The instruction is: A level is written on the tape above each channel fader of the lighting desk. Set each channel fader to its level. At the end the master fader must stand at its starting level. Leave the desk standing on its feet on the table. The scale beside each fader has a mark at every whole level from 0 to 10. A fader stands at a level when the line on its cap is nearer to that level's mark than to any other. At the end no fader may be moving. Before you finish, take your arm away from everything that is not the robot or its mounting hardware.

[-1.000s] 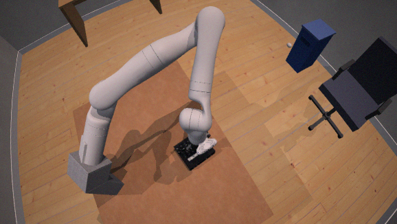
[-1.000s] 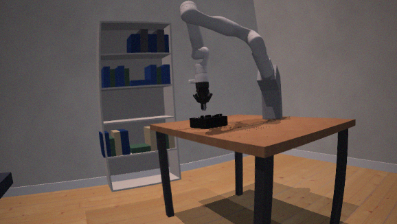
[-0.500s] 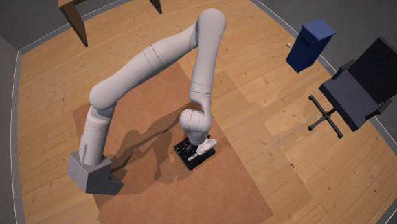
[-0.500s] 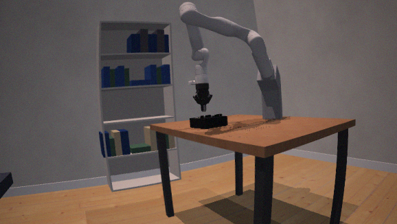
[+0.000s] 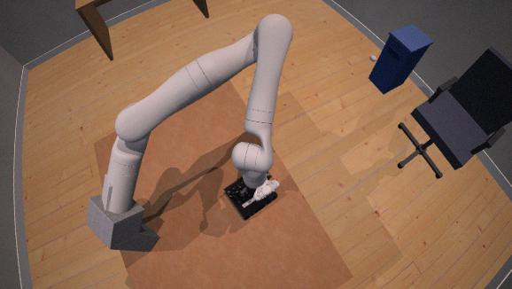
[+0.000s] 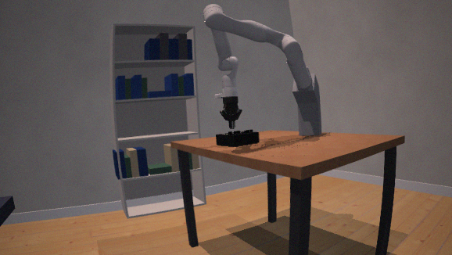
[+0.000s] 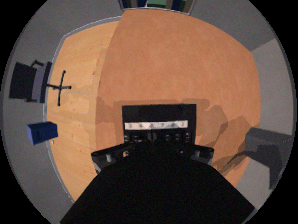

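The black lighting desk [image 6: 238,138] stands on the wooden table near its far left corner. It also shows in the overhead view [image 5: 250,197] and in the wrist view [image 7: 160,124], where a white tape strip [image 7: 157,124] runs across it. The tape's writing and the fader positions are too small to read. My gripper [image 6: 231,125] points straight down, shut and empty, with its fingertips just above the desk's top. In the overhead view the wrist [image 5: 252,161] covers part of the desk. In the wrist view my own dark fingers fill the lower half.
The arm's grey base [image 5: 116,220] stands at the table's other side. A bookshelf [image 6: 156,117] stands behind the table. On the floor are a blue box [image 5: 399,58] and an office chair [image 5: 461,116].
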You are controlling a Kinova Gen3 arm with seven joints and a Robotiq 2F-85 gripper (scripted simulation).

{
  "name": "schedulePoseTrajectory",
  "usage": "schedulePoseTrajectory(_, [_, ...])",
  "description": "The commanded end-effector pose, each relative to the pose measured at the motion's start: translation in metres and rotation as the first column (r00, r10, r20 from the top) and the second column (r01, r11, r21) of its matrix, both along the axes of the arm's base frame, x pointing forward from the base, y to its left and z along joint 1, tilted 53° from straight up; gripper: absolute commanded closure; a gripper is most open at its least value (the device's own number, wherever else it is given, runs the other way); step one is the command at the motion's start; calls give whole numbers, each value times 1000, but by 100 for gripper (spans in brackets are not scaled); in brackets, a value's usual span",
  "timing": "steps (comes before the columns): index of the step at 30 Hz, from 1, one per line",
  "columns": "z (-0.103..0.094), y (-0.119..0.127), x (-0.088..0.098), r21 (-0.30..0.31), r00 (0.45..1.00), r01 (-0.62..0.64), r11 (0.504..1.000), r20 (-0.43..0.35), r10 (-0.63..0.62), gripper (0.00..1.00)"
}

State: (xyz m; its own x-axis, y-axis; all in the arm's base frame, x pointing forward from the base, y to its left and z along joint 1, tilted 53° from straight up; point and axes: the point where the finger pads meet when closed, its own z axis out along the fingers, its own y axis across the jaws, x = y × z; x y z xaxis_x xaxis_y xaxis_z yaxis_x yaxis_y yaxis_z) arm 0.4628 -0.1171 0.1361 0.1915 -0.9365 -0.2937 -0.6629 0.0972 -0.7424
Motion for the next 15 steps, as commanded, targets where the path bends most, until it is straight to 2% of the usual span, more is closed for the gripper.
schedulePoseTrajectory(1, [-1,1,1,1,1000,-1,1000,-1,1,100])
schedulePoseTrajectory(15, [-3,2,3,1,1000,-1,1000,-1,1,100])
